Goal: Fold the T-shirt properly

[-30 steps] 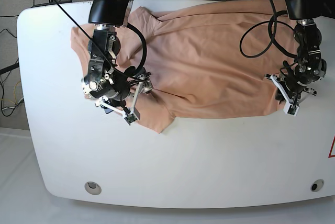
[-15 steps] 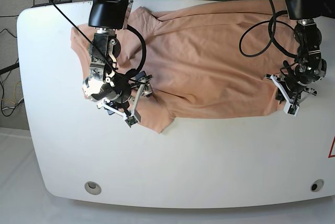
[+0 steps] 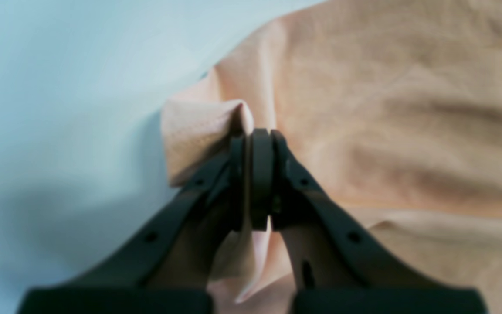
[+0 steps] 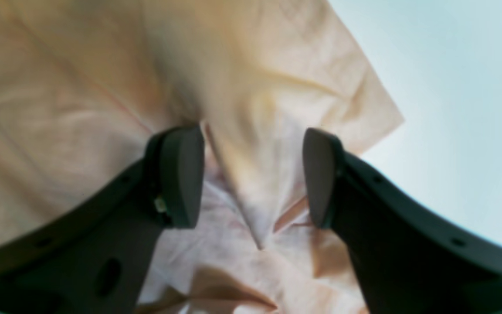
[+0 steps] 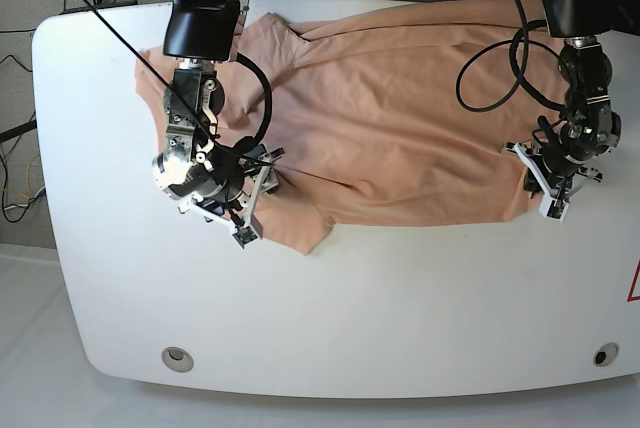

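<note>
Right gripper shifting slightly left and toward near table edge versus a second ago; left gripper sitting unchanged. T-shirt lying spread across far half of white table, sleeve corner pointing toward near edge. Left gripper pinching shirt hem fold, jaws fully closed on cloth. Right gripper hanging wide apart over sleeve, gripping nothing.
</note>
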`<state>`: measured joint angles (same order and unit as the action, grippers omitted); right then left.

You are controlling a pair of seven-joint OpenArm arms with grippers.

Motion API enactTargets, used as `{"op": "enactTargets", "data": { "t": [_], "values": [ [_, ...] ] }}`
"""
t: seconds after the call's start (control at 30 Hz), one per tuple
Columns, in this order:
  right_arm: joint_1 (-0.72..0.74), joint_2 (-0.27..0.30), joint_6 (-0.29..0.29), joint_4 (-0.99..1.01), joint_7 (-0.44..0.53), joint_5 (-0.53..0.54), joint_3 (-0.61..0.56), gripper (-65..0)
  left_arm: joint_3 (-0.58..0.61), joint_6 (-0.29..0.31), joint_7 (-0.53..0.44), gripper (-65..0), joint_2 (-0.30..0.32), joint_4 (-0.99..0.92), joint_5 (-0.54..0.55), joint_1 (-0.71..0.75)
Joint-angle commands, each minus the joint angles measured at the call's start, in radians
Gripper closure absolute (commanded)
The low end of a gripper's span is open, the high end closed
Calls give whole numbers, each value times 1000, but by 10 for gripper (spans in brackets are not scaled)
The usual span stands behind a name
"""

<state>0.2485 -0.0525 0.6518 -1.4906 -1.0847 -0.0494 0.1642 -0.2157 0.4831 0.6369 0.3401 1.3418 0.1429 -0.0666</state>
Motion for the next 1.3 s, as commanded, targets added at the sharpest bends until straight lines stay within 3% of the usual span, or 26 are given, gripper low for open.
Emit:
{"op": "enactTargets", "data": {
  "t": [0.0, 0.1, 0.4, 0.77, 1.27],
  "values": [
    [27, 12, 0, -15, 15, 4, -1, -335, -4, -1, -19, 0, 15, 18, 8, -17],
    [25, 18, 0, -15, 15, 4, -1, -311, -4, -1, -19, 0, 15, 18, 8, -16],
    [25, 35, 0, -15, 15, 4, -1, -157, -4, -1, -19, 0, 14, 18, 8, -16],
    [22, 32, 0, -15, 15, 15, -2, -40, -4, -1, -19, 0, 14, 18, 8, -16],
    [45, 30, 1, -18, 7, 16, -4, 0, -6, -1, -19, 0, 14, 18, 8, -20]
  ]
}}
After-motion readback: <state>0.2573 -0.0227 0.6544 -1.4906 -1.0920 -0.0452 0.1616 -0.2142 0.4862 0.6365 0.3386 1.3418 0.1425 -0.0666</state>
